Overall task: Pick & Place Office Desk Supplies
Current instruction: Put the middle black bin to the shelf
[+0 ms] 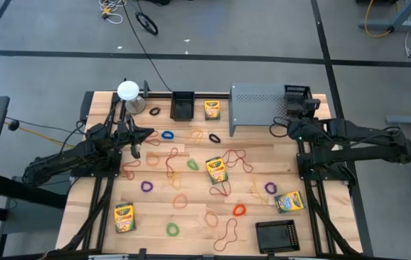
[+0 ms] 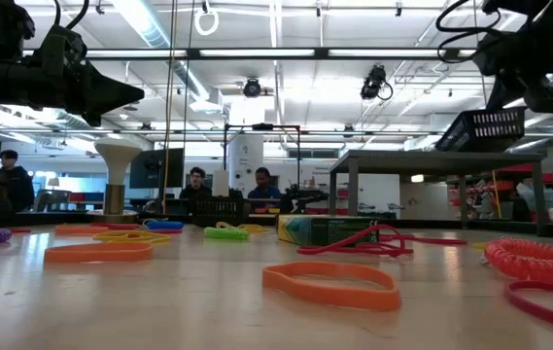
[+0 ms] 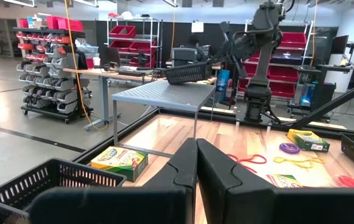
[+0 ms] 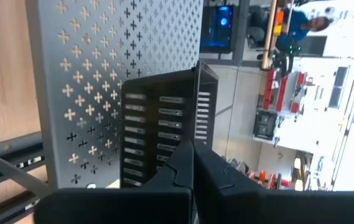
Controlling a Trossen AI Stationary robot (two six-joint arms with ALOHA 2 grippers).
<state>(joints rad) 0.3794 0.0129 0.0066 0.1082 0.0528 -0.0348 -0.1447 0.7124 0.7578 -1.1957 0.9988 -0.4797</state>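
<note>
Several rubber bands [image 1: 167, 134] in many colours lie scattered on the wooden table. Yellow-and-green crayon boxes lie flat at the far middle [image 1: 212, 110], the centre [image 1: 217, 170], the near left [image 1: 124, 217] and the near right [image 1: 290, 201]. My left gripper [image 1: 141, 134] hovers shut over the table's left part, above the bands, touching nothing; its closed fingers show in its wrist view [image 3: 196, 162]. My right gripper [image 1: 294, 119] is shut on a black mesh basket [image 1: 297, 94] at the right end of a grey perforated stand [image 1: 259, 105]. My right gripper [image 4: 192, 163] pinches the black mesh basket by the rim of its nearest wall [image 4: 175, 144], coming from the table's near-right side. The basket [image 2: 495, 126] is resting, a little tilted, on the grey stand's top [image 2: 422, 156].
A white round-topped object [image 1: 128, 90] stands at the far left. One black mesh tray [image 1: 182, 105] sits at the far edge beside it, another [image 1: 276, 235] at the near right. People sit beyond the table's far edge [image 2: 198, 185].
</note>
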